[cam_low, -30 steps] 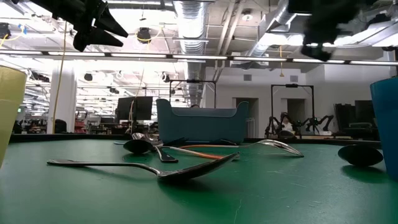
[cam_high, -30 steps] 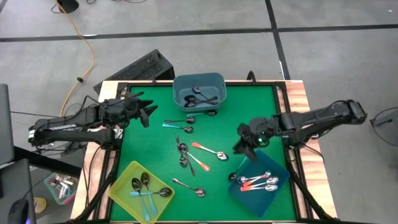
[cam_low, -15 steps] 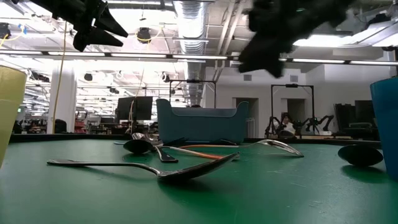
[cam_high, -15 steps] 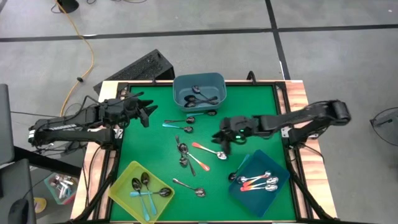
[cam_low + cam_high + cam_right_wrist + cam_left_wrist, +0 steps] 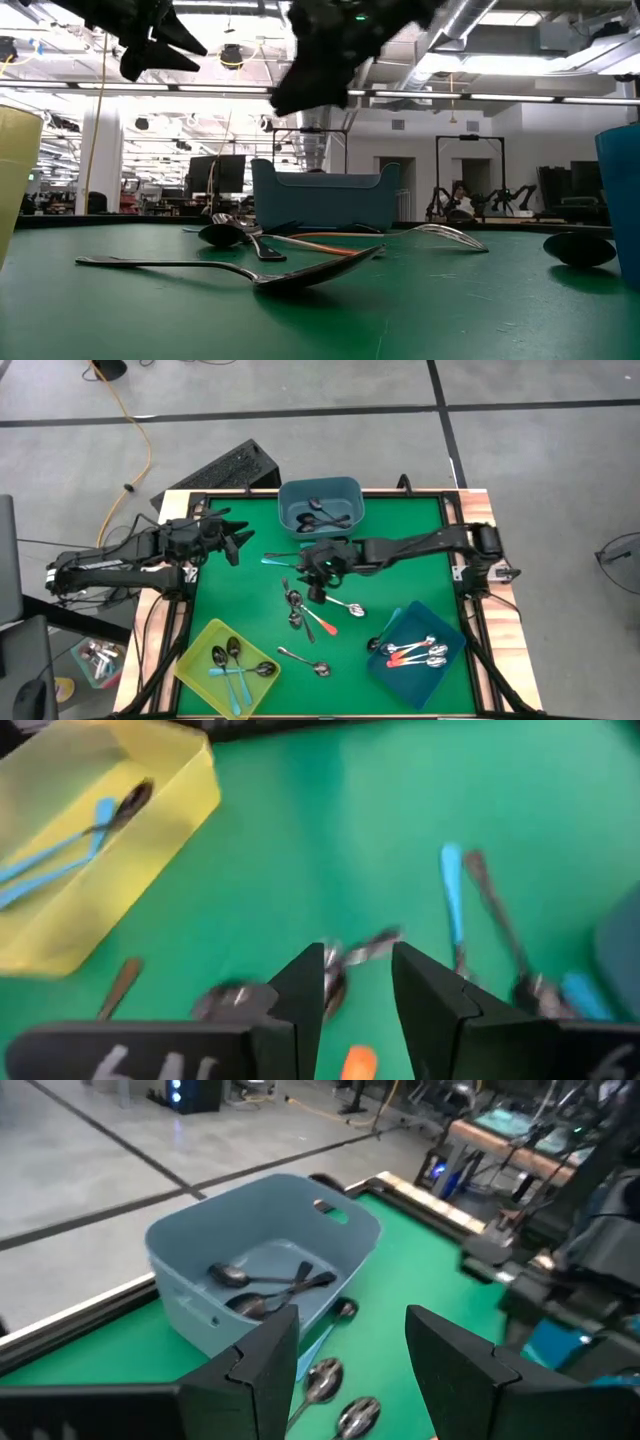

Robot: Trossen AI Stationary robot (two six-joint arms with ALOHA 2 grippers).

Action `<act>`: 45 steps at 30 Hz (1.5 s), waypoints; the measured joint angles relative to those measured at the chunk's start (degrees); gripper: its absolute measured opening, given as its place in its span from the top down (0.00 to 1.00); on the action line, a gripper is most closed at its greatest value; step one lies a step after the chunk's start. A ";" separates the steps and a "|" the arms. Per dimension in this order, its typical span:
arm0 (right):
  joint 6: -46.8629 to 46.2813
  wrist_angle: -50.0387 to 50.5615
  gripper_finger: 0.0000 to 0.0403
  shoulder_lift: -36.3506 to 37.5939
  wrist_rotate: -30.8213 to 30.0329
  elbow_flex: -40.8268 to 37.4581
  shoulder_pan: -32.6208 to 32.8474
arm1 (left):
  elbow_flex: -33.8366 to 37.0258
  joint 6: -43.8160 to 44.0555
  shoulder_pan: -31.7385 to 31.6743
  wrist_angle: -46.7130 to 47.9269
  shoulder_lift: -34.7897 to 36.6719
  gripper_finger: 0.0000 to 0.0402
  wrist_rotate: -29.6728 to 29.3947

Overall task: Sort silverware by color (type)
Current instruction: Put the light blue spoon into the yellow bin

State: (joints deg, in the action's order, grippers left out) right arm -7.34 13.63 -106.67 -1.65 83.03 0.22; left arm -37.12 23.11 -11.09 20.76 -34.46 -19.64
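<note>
L wrist only: 3 spoons [image 5: 262,1285] in grey-blue bin [image 5: 190,1265].

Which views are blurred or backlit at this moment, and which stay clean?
Right wrist view: smeared, the spoons and yellow bin soft. Low view: both arms are dark silhouettes against bright ceiling lights, the right claw blurred. High view: evenly lit. Left wrist view: the grey-blue bin crisp.
</note>
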 joint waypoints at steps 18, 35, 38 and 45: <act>11.33 51.84 0.67 0.28 7.48 13.35 0.49 | -0.04 -5.56 -0.01 -0.36 5.66 0.58 -0.15; 8.45 56.87 0.67 0.09 4.15 0.94 13.49 | -0.02 -9.01 -0.01 -0.50 5.62 0.58 -0.50; 8.23 55.65 0.67 0.09 4.78 -1.79 15.00 | -0.02 -8.96 0.00 -0.49 5.62 0.58 -0.48; 8.27 53.31 0.67 0.09 5.05 -5.55 18.19 | 0.00 -7.45 -0.01 -0.47 5.62 0.58 -0.45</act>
State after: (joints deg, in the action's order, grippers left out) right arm 0.93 66.94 -106.59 3.40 77.49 18.41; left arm -37.12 15.66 -11.09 20.29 -28.84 -20.09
